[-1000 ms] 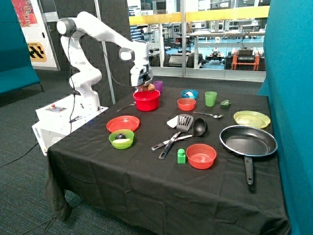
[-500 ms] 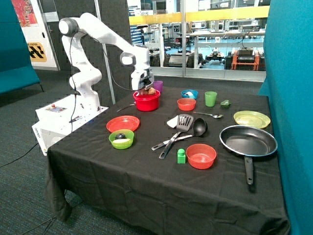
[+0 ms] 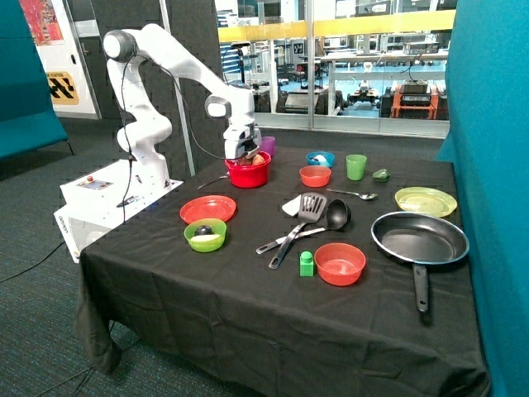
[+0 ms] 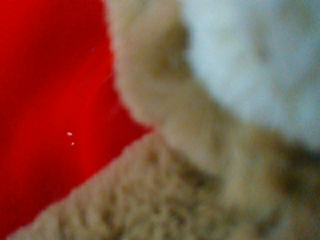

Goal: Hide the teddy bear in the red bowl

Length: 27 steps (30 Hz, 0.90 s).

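End effector [image 3: 245, 155] in red bowl [image 3: 247, 173] | teddy bear [image 3: 258, 157] inside

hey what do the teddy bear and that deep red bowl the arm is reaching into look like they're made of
The teddy bear looks like plush fabric: tan, fuzzy pile with a matte, nubby surface. The red bowl looks like smooth plastic: evenly bright red with a soft sheen on its inner wall in the wrist view, though glazed ceramic can't be ruled out by look alone. The hand sits down in the bowl at the bear.
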{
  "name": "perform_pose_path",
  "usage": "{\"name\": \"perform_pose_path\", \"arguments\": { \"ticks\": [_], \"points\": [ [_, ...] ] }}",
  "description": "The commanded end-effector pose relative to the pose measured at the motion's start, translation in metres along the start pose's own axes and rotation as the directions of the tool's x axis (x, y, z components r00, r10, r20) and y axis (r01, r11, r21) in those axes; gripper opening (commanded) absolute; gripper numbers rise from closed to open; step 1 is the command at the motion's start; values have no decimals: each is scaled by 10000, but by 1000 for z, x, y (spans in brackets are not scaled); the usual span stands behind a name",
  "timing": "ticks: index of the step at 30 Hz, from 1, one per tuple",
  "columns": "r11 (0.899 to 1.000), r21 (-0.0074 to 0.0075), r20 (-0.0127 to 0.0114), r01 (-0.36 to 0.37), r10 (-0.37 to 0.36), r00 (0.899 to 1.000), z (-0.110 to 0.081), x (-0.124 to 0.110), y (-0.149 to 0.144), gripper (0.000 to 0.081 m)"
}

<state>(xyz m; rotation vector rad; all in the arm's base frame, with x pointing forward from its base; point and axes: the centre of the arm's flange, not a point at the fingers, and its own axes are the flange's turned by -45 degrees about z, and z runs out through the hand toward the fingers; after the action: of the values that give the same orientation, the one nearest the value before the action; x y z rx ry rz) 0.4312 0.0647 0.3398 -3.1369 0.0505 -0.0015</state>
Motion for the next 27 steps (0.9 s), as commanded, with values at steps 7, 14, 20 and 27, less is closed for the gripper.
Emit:
{"name": "perform_pose_path", "arguments": {
  "ticks": [7,14,20,27],
  "points": [
    [10000,-43,9,-22,22,10000,12,10,0,465],
    [10000,-43,9,36,-36,10000,12,10,0,554],
    [9998,-42,9,190,-190,9998,11,11,-1,658],
    [9995,-42,10,318,-318,9995,11,12,-6,744]
  ]
}}
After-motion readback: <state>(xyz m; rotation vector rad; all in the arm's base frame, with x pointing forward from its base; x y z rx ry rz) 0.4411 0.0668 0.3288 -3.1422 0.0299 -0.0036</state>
